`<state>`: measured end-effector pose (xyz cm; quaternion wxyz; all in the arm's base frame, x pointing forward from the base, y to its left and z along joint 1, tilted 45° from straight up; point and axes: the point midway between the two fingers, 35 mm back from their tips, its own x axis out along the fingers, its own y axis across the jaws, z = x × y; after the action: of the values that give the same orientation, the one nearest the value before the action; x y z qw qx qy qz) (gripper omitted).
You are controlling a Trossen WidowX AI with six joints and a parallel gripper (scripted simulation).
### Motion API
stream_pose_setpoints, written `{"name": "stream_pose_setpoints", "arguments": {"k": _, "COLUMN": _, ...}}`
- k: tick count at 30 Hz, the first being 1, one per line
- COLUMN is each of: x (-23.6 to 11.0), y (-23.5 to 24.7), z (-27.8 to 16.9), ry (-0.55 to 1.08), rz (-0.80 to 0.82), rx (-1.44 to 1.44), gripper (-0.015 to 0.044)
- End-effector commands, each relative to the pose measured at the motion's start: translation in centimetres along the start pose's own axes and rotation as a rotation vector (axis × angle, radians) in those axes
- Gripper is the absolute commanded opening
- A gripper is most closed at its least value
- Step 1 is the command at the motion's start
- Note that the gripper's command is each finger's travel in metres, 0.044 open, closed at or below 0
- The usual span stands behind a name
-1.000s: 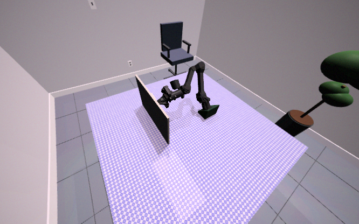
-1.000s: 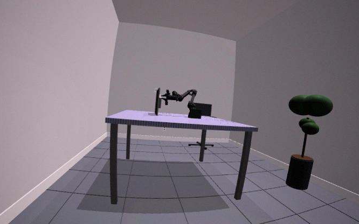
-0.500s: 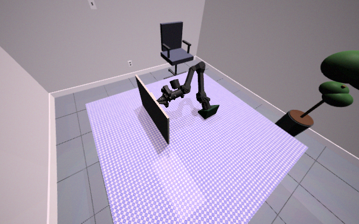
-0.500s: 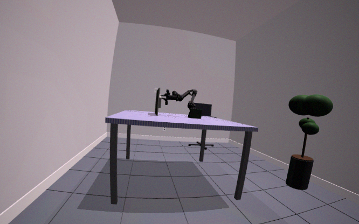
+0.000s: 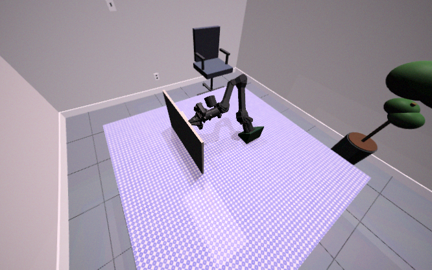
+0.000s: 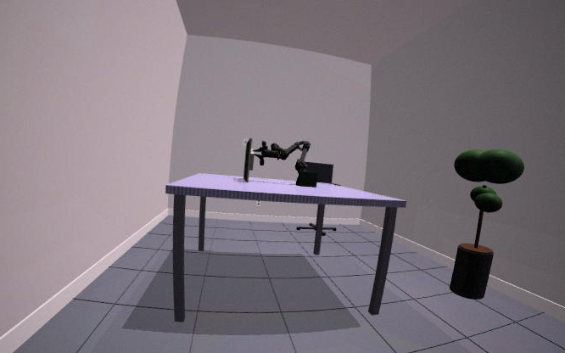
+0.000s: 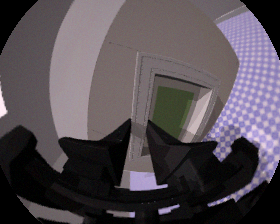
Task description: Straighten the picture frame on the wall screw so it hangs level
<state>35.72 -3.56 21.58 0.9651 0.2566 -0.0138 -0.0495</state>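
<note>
One arm reaches from its base (image 5: 250, 134) across the table (image 6: 285, 194) to an upright wall panel (image 5: 182, 132), and its gripper (image 5: 196, 121) is against the panel's far face, where the frame (image 7: 172, 106) hangs. In the wrist view the frame shows as a pale border around a green picture, lying just ahead of the two dark fingers and skewed against the panel's edges, so it looks not yet level. The fingers are clamped on something and held apart by it; judging by the wrist view that is the frame's near edge, though the contact itself is hidden by the fingers. The main risk is lifting too far: the hidden strip could come clear of the screw, and the frame would drop once released. Sliding it sideways without enough lift could snag a notch and twist the frame in the grip, and shifting it toward the low side would worsen the tilt. The screw and strip cannot be seen. By count: one arm, one gripper with two fingers, one frame, one panel, one table, one chair (image 5: 209, 55), one potted plant (image 6: 478, 219).
</note>
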Motion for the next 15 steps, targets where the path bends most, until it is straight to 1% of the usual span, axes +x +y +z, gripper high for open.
{"name": "stream_pose_setpoints", "arguments": {"k": 1, "x": 0.02, "y": 0.29, "z": 0.37, "ry": -0.009, "rz": 0.01, "rx": 0.003, "gripper": 0.0}}
{"name": "stream_pose_setpoints", "arguments": {"k": 15, "x": 0.03, "y": -0.06, "z": 0.36, "ry": -0.009, "rz": 0.01, "rx": 0.003, "gripper": 0.0}}
